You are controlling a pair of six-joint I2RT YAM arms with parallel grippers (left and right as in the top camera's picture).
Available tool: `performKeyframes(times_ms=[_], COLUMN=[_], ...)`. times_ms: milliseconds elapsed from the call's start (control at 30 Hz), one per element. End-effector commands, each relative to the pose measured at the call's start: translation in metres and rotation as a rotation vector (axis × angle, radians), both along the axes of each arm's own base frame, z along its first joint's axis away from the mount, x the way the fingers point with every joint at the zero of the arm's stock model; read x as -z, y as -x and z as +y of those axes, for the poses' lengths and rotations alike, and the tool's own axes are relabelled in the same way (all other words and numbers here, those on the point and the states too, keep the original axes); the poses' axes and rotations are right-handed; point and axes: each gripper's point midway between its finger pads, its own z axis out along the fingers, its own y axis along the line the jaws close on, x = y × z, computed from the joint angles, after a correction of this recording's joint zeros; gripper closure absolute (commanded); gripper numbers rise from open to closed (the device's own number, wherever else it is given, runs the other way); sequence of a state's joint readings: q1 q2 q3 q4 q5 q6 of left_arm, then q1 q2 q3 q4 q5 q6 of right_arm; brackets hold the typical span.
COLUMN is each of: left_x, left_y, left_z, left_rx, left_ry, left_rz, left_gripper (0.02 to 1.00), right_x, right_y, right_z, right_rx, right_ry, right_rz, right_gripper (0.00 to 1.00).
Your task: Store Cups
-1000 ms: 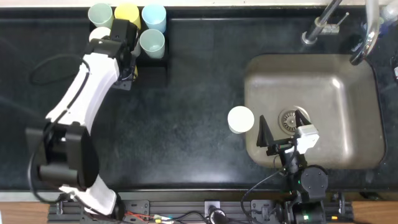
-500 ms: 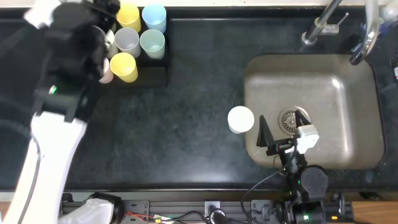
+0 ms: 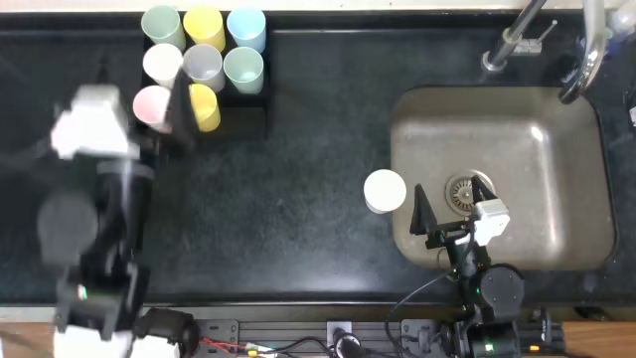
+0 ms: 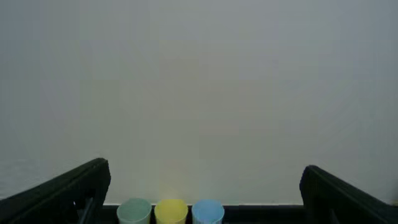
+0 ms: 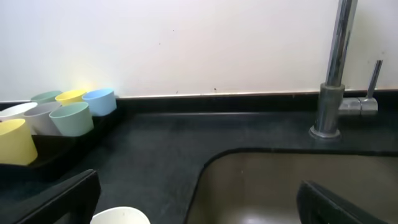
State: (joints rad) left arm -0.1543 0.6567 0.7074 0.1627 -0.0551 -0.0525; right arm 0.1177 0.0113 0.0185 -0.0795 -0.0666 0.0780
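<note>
White cup (image 3: 384, 191) is sitting loose on the counter from above, beside the sink (image 3: 556, 109), well apart from the filled rack (image 3: 248, 117). At the left wrist, the left gripper (image 4: 205, 173) is hanging wide and empty near the back-row cups (image 4: 171, 211). At the right wrist, the right gripper (image 5: 199, 196) is gaping wide close to that cup. Fetching it seems next, calling for a forward reach.

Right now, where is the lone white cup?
The cup stands on the counter, right of centre in the top view, beside the sink's left rim.
</note>
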Motion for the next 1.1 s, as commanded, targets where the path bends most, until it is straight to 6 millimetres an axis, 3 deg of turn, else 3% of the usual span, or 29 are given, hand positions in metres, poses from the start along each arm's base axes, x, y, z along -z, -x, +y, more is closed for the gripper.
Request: performKeyframes(times_ms=[33,233,533,867,1033,1100], left_x=[0.042,0.104,0.186,0.214,0.241,0.241], left_y=[0.033,0.058,0.050,0.047,0.048,0.048], left_z=[0.003,0.006,-0.003,-0.003,-0.003,-0.002], left_rx=[0.020,0.023,0.082,0.081,0.083,0.081], left_ry=[-0.054,-0.060,-0.063,-0.065,-0.072,-0.071], left_rz=[-0.040,-0.057,0.052,0.166,0.278,0.278], left_gripper=[0.018,0.018,0.020,0.018,0.018,0.018], right_x=[0.004,0.004,0.004,0.004,0.004,0.004], right_y=[-0.001,-0.001,-0.001,-0.001,-0.001,-0.001], right_z=[-0.001,-0.001,-0.001,-0.001,-0.001,-0.001], right_rx=[0.007,0.007,0.007,0.007,0.007,0.007], right_ry=[-0.004,-0.004,-0.004,-0.004,-0.004,-0.004], right_rz=[0.004,0.004,0.004,0.004,0.004,0.004], right_gripper=[0.003,0.003,0.005,0.003,0.005,0.003])
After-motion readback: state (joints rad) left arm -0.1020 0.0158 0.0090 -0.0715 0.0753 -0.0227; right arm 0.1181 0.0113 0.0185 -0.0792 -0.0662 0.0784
